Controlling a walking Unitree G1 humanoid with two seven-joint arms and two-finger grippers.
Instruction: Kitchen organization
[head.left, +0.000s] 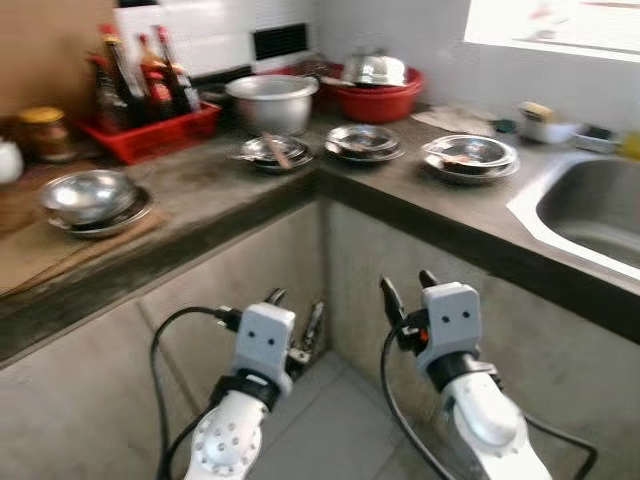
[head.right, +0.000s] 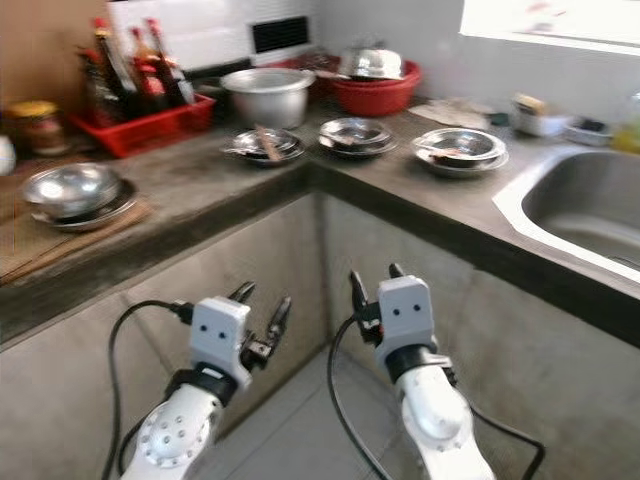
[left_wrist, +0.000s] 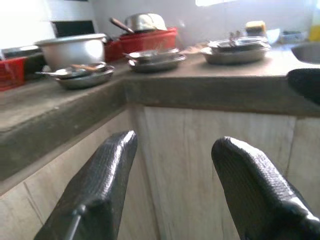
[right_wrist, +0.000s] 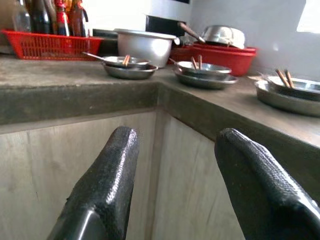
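Your left gripper (head.left: 296, 320) and right gripper (head.left: 409, 288) hang low before the counter corner (head.left: 318, 180), both released, holding nothing. Steel dishes (head.left: 364, 140) sit beyond. Right wrist view catches chopsticks (right_wrist: 285, 77) in three stacks; the head views add the sink (head.left: 590, 210).
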